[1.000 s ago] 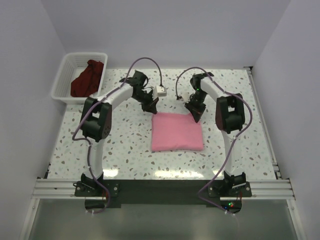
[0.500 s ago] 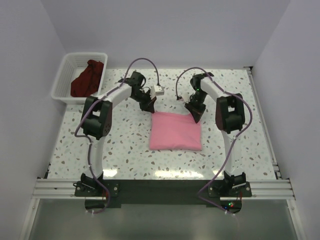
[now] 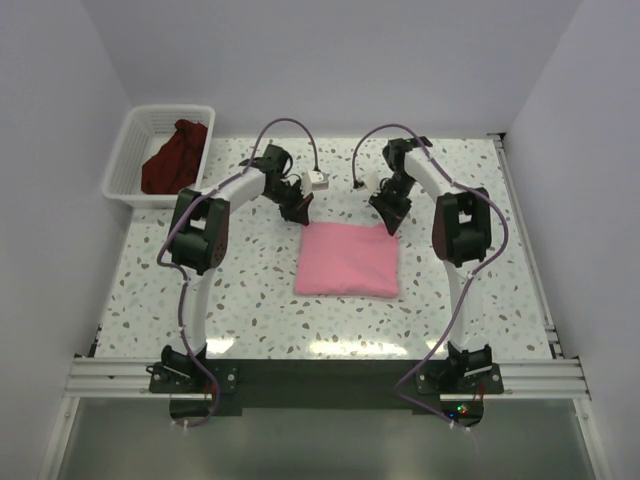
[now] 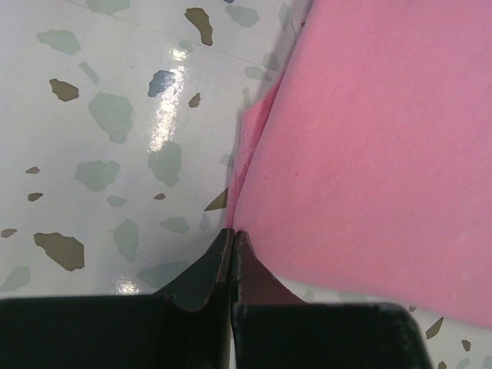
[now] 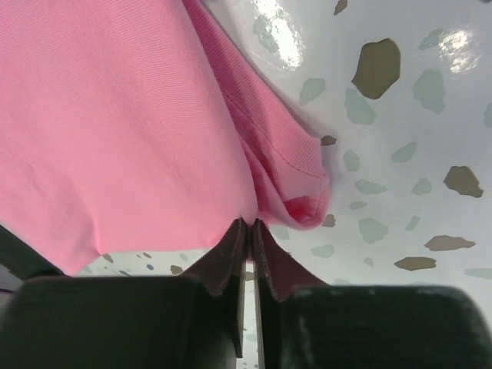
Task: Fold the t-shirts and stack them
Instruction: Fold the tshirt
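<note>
A folded light pink t-shirt (image 3: 347, 260) lies flat in the middle of the speckled table. My left gripper (image 3: 299, 212) is at its far left corner. In the left wrist view that gripper (image 4: 232, 231) is shut, its tips pinching the edge of the pink cloth (image 4: 369, 131). My right gripper (image 3: 388, 220) is at the far right corner. In the right wrist view it (image 5: 251, 223) shows only a thin slit between the jaws, with the hemmed fold of pink cloth (image 5: 115, 115) caught at the tips. A dark maroon t-shirt (image 3: 175, 155) lies crumpled in the basket.
The white lattice basket (image 3: 128, 135) stands at the far left corner of the table. A small white camera is mounted on the left gripper just behind the pink shirt. White walls close in the back and both sides.
The pink t-shirt has slid a little to the left and towards the back. Both grippers have moved the same way with its far corners.
</note>
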